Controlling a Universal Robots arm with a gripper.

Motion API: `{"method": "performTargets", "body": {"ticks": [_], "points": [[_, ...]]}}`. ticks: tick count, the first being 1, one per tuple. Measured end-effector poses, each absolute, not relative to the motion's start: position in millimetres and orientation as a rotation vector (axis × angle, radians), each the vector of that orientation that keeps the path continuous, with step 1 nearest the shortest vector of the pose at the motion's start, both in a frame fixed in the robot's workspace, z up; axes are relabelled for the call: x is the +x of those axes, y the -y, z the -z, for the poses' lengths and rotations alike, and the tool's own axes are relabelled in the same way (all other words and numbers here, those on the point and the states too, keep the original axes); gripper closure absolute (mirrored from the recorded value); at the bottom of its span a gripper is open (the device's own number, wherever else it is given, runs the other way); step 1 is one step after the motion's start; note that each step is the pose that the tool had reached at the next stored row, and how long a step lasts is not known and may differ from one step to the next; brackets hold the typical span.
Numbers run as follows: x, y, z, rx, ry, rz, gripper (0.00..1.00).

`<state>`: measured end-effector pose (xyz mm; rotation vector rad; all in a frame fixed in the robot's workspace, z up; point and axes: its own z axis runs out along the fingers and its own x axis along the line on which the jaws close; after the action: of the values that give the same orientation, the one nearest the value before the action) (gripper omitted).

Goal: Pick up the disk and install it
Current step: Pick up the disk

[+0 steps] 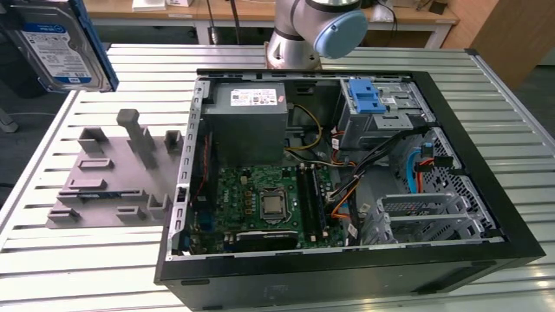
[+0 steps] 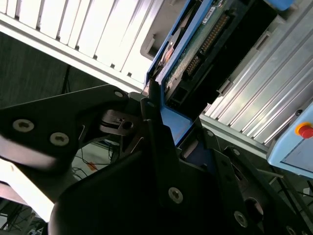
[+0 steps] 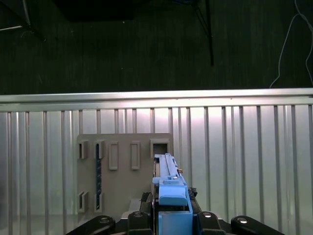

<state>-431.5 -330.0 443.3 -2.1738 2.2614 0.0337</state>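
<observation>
Pincer clamped on disk, blue bracket end between its fingers. I see disk hanging above jig, apart.

Slatted metal table; light wooden desks behind; dark floor beyond.

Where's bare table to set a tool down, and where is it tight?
Free in the exterior view: slatted table lower left, between the grey fixture plate and table edge; narrow strip right of the PC case. Crowded: cables inside the case, beside the motherboard. The gripper holds the disk aloft.
</observation>
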Motion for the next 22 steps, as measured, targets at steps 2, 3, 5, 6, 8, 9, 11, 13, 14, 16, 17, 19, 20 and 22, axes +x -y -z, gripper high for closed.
{"method": "performTargets", "body": {"ticks": [2,3,5,6,8,9,11,13,14,16,17,19,20,22], "points": [[-431.5,330.0,-444.0,-2.174,-2.261,-0.034,0.63],[-431.5,330.0,-444.3,-2.174,-2.261,-0.034,0.63],[-431.5,330.0,-445.0,-2.174,-2.261,-0.034,0.63],[-431.5,330.0,-445.4,-2.174,-2.261,-0.034,0.63],[-431.5,330.0,-446.1,-2.174,-2.261,-0.034,0.63],[-431.5,330.0,-446.5,-2.174,-2.261,-0.034,0.63],[-431.5,330.0,-447.1,-2.174,-2.261,-0.034,0.63],[-431.5,330.0,-447.9,-2.174,-2.261,-0.034,0.63],[-431.5,330.0,-448.1,-2.174,-2.261,-0.034,0.63],[-431.5,330.0,-448.9,-2.174,-2.261,-0.034,0.63],[-431.5,330.0,-449.2,-2.174,-2.261,-0.034,0.63],[-431.5,330.0,-450.0,-2.174,-2.261,-0.034,0.63],[-431.5,330.0,-450.3,-2.174,-2.261,-0.034,0.63],[-431.5,330.0,-451.0,-2.174,-2.261,-0.033,0.63]]}}
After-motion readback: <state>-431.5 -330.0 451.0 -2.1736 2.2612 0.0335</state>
